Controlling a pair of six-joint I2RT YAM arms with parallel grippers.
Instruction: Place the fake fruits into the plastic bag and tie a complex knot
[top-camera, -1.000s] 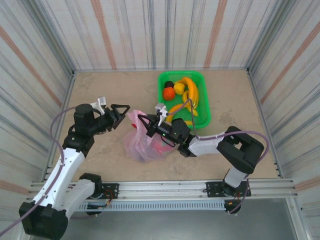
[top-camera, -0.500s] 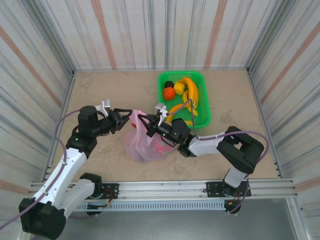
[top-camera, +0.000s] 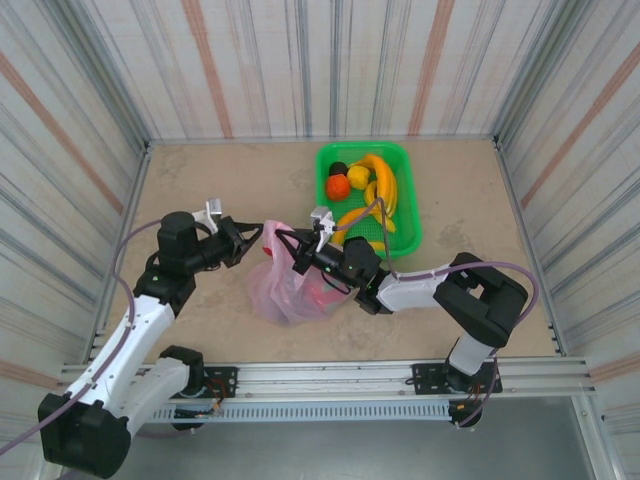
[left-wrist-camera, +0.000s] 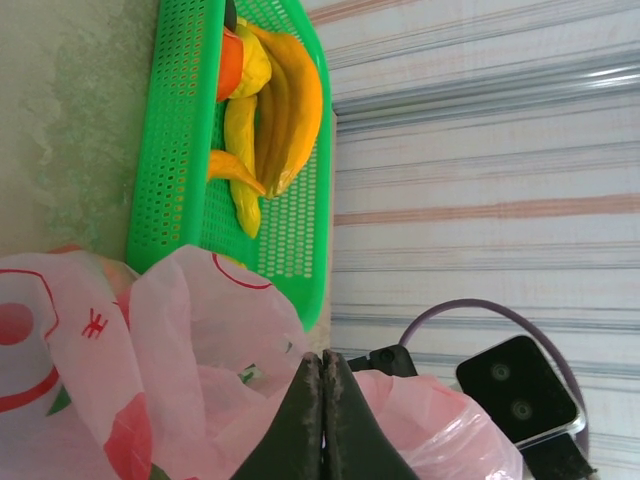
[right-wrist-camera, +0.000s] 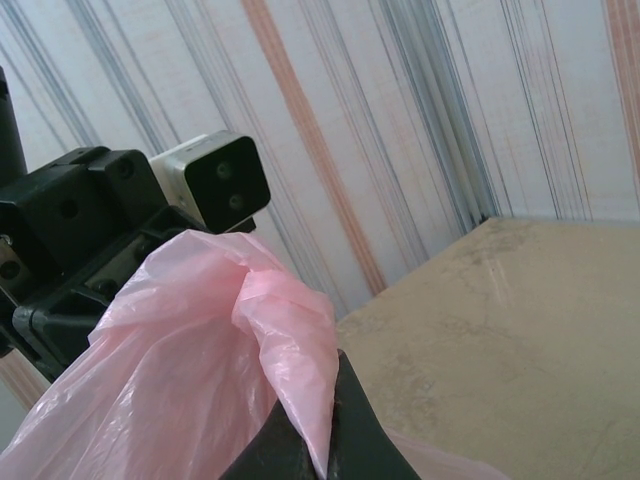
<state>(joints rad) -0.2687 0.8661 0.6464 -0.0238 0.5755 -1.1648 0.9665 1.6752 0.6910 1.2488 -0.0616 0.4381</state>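
The pink plastic bag (top-camera: 283, 287) lies at mid-table with something red showing through its film. My left gripper (top-camera: 256, 236) is shut at the bag's upper left rim, and pink film (left-wrist-camera: 180, 340) lies on both sides of its closed tips (left-wrist-camera: 322, 358). On the rim's right side my right gripper (top-camera: 287, 241) is shut on a bunched fold of the bag (right-wrist-camera: 290, 330), which runs down between its fingers (right-wrist-camera: 325, 445). Fake fruits lie in the green basket (top-camera: 405, 200): yellow bananas (top-camera: 384, 182), an orange-red one (top-camera: 337, 187) and a dark one (top-camera: 339, 168).
The green mesh basket (left-wrist-camera: 180, 150) stands just behind and to the right of the bag, with bananas (left-wrist-camera: 290, 100) inside. Corrugated walls close in the table on three sides. Bare tabletop lies to the left and at the far right.
My left gripper moved right to the bag's rim and closed from wide open to shut. The right arm and the bag's body stayed put.
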